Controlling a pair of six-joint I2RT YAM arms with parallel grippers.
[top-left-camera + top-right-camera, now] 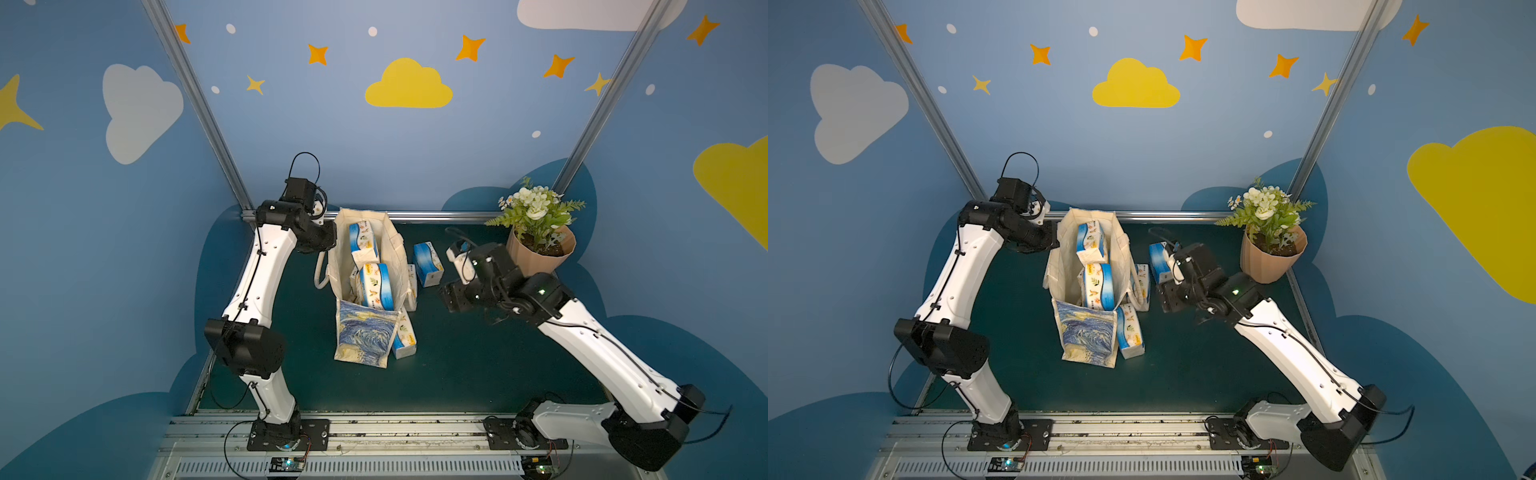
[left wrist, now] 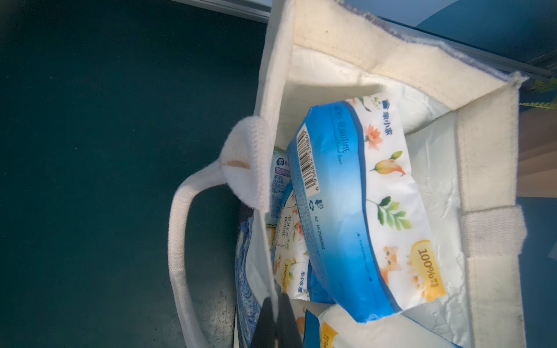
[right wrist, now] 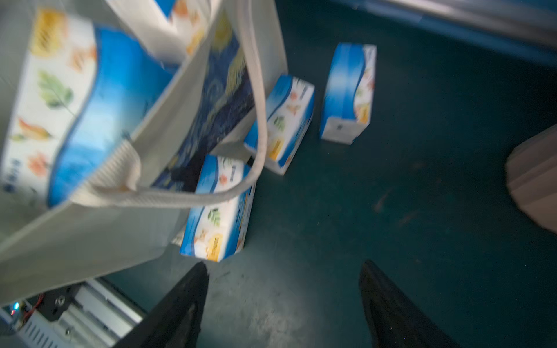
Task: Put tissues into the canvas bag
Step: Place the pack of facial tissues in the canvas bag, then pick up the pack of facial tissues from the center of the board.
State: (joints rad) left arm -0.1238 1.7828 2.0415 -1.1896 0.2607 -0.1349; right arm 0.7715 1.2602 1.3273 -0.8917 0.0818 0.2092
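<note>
While the left end effector (image 2: 275, 298) pinches the canvas bag (image 1: 365, 336) and the right end effector (image 3: 283, 265) is open, some tissues (image 1: 374, 284) are in, three out.

Bag (image 1: 365, 340) mouth nearly filled by packs (image 1: 375, 286), right flank crowded by three loose packs (image 1: 428, 258), mat (image 1: 457, 365) left bare in front, far right corner blocked by flowerpot (image 1: 540, 262)

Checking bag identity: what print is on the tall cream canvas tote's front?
Blue-and-yellow swirly painting on the canvas tote, clearest in a top view.
</note>
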